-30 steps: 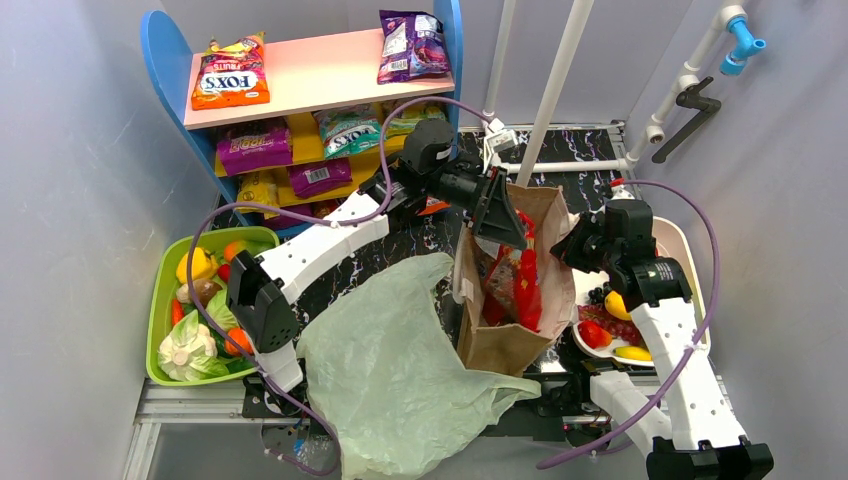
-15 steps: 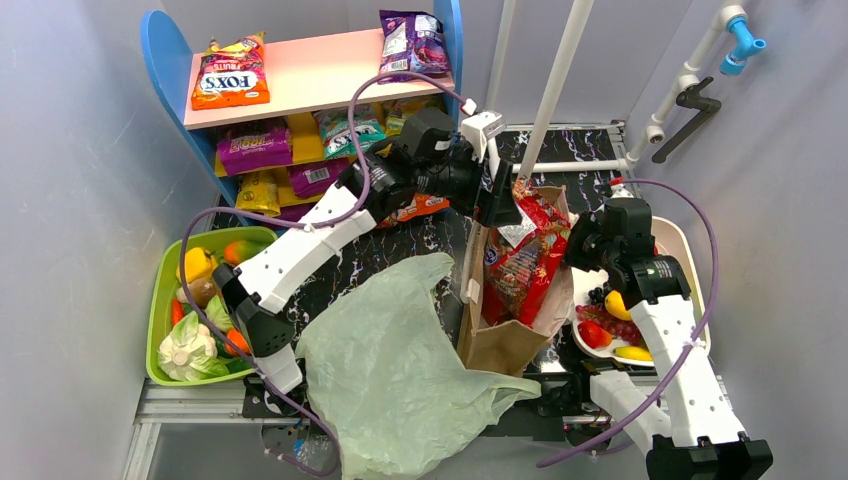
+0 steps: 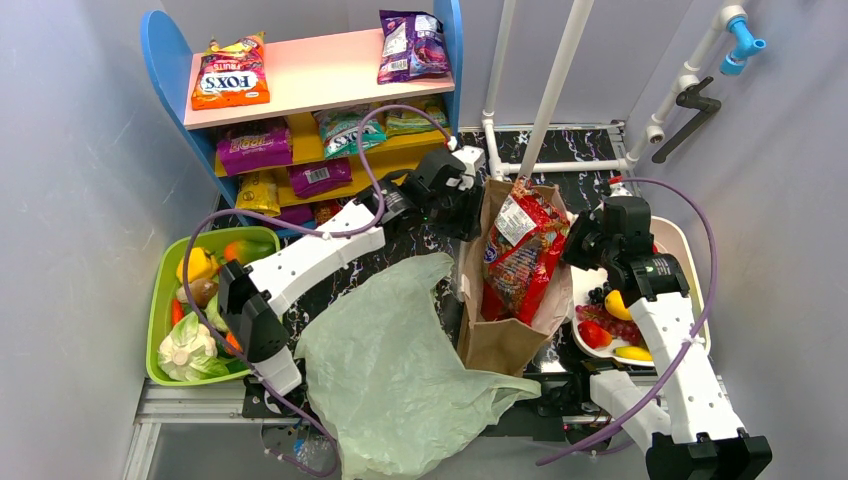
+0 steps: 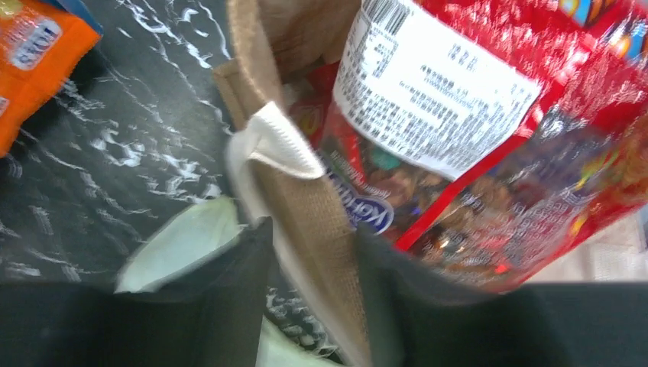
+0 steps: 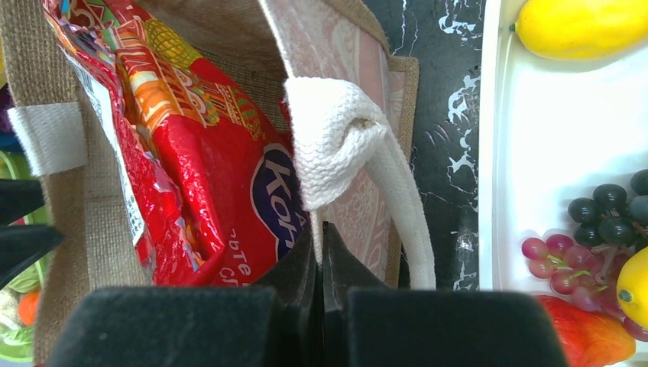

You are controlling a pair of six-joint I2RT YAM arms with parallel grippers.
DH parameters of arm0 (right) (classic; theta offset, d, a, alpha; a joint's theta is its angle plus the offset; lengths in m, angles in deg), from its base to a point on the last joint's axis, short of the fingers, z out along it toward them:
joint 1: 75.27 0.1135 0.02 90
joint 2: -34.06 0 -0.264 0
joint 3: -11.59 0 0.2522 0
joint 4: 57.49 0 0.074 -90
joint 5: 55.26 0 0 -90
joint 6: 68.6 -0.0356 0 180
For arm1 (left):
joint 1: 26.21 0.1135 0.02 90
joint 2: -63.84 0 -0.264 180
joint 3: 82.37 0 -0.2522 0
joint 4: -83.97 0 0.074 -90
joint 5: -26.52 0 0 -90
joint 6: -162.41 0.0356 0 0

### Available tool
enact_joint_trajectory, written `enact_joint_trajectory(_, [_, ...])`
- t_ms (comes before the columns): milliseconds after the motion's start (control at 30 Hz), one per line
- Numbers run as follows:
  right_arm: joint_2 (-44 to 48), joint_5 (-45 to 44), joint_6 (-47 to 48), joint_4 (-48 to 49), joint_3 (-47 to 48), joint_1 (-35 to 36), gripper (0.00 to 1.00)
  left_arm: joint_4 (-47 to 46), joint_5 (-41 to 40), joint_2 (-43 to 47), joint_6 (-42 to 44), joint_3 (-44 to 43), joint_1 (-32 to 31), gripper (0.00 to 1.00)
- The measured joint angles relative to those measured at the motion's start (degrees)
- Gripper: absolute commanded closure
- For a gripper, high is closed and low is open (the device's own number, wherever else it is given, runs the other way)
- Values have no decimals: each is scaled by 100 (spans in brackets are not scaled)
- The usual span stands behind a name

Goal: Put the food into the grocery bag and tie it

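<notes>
Another bag point(image 3: 400, 370), pale green and crinkly, lies flat at the table's front; a corner of it point(image 4: 183, 245) shows in the left wrist view. The food, a red snack bag, sits between both grippers; yellow point(image 3: 197, 265), orange point(image 3: 237, 250) and green point(image 3: 190, 350) pieces are in the green basket point(image 3: 160, 290), and a lemon point(image 5: 581, 27) and grapes point(image 5: 604, 214) on the white tray point(image 5: 535, 153). My left gripper point(image 3: 470, 205) point(image 4: 309, 229) straddles the left wall of the brown jute grocery bag point(image 3: 500, 345) point(image 4: 306, 191). My right gripper point(image 3: 575, 245) point(image 5: 322, 229) is shut on that bag's white handle point(image 5: 336, 145).
A red snack bag point(image 3: 520, 260) point(image 4: 489, 138) point(image 5: 191, 153) stands inside the brown bag. A blue shelf point(image 3: 300, 100) with snack packs fills the back left. White poles point(image 3: 555, 90) rise behind the brown bag. An orange pack point(image 4: 30, 61) lies on the black table.
The left gripper left the red snack bag in the brown bag, drew back to the left and is closing around that bag's left wall. The right arm has not moved.
</notes>
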Motion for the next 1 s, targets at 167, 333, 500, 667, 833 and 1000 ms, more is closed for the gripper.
enact_joint_trajectory(167, [-1, 16, -3, -146, 129, 0, 99, -10, 132, -336, 3, -263, -51, 100])
enact_joint_trajectory(333, [22, -230, -33, -709, 572, 4, 99, 318, -187, -312, 172, -687, -49, 100])
enact_joint_trajectory(500, [63, -484, -95, -1359, 1318, 9, 99, 621, -456, -39, 258, -892, -51, 100])
enact_joint_trajectory(667, [271, -570, -149, -1422, 1389, 13, 99, 509, -538, 277, 210, -364, -50, 100])
enact_joint_trajectory(833, [139, -677, -233, -994, 662, 9, 99, -29, -350, 326, -94, 375, -41, 100])
enact_joint_trajectory(1000, [-446, -778, -314, -665, 444, -13, 99, -396, -35, 153, -390, 496, 3, 100])
